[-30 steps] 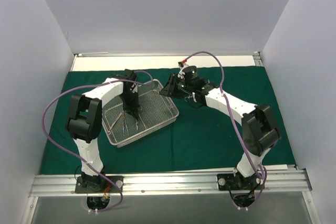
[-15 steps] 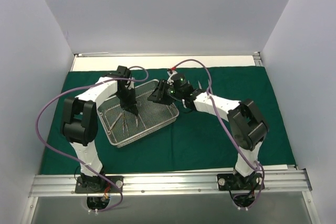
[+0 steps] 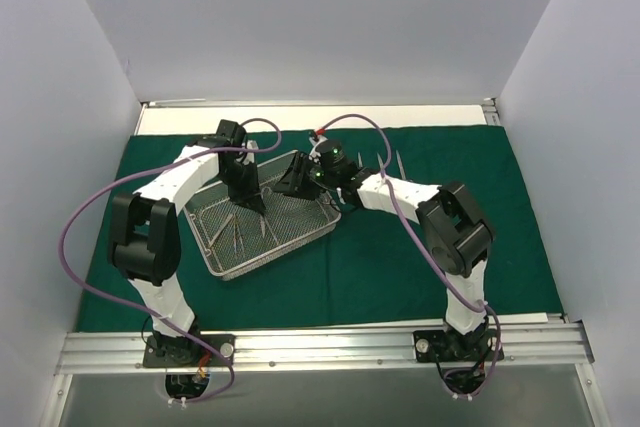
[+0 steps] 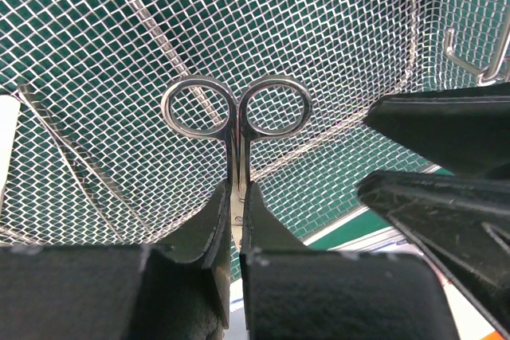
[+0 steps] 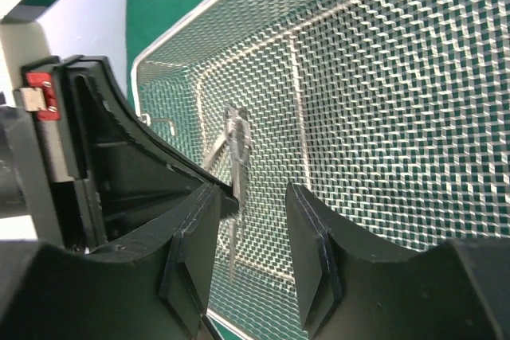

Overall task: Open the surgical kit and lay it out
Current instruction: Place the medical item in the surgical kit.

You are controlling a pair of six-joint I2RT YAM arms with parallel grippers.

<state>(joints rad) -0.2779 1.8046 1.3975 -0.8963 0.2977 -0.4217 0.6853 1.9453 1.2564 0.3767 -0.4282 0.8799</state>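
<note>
While my left gripper (image 4: 237, 197) clamps the light, slippery scissors (image 4: 237, 109) at the shank, perhaps just above the tray (image 3: 290, 227) toward the far-left corner of the table (image 3: 430, 117), my right gripper (image 5: 253, 197) hangs open.

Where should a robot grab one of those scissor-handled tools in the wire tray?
Pinch the slim shanks just below the ring handles, coming from above. The scissor-handled instrument is thin and sits low in the wire-mesh tray, whose walls block a sideways approach; jaws closing across the narrow shanks, as the left gripper does here, seem surest.
</note>
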